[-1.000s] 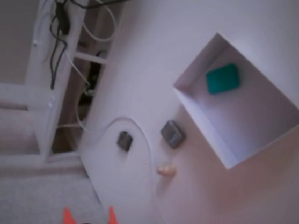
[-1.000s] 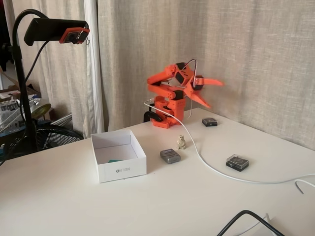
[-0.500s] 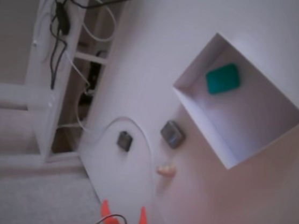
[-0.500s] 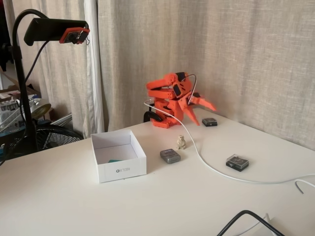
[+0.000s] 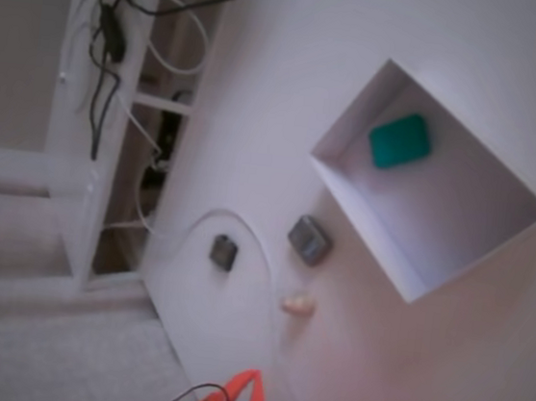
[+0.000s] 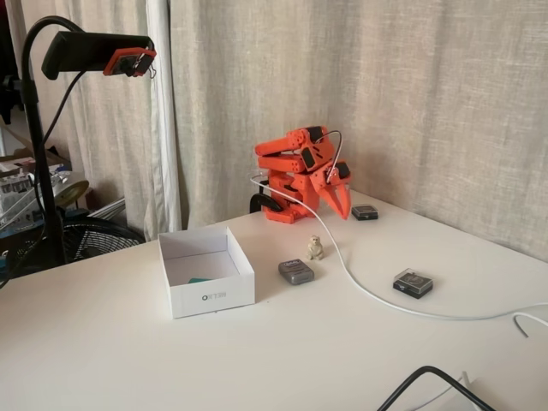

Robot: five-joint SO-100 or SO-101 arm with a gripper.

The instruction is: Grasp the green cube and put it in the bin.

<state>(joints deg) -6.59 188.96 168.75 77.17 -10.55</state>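
Note:
The green cube (image 5: 399, 141) lies inside the bin (image 5: 363, 223), near its far corner in a fixed view; from the side only a teal sliver of the green cube (image 6: 199, 280) shows over the wall of the white bin (image 6: 211, 295). My orange gripper (image 6: 344, 212) hangs folded against the arm's base at the back of the table, well away from the bin. Its fingers point down, pressed together, with nothing between them. The gripper (image 5: 249, 382) shows as a single orange tip at the bottom edge.
A grey square block (image 6: 295, 271) and a small beige figurine (image 6: 316, 248) sit between arm and bin. Two small dark pieces (image 6: 413, 282) (image 6: 365, 212) lie to the right. A white cable (image 6: 368, 295) crosses the table. A camera stand (image 6: 94, 51) rises at left.
The gripper's fingers, spread wide a second ago, have swung down and come together beside the arm's base. The cube and bin have not moved.

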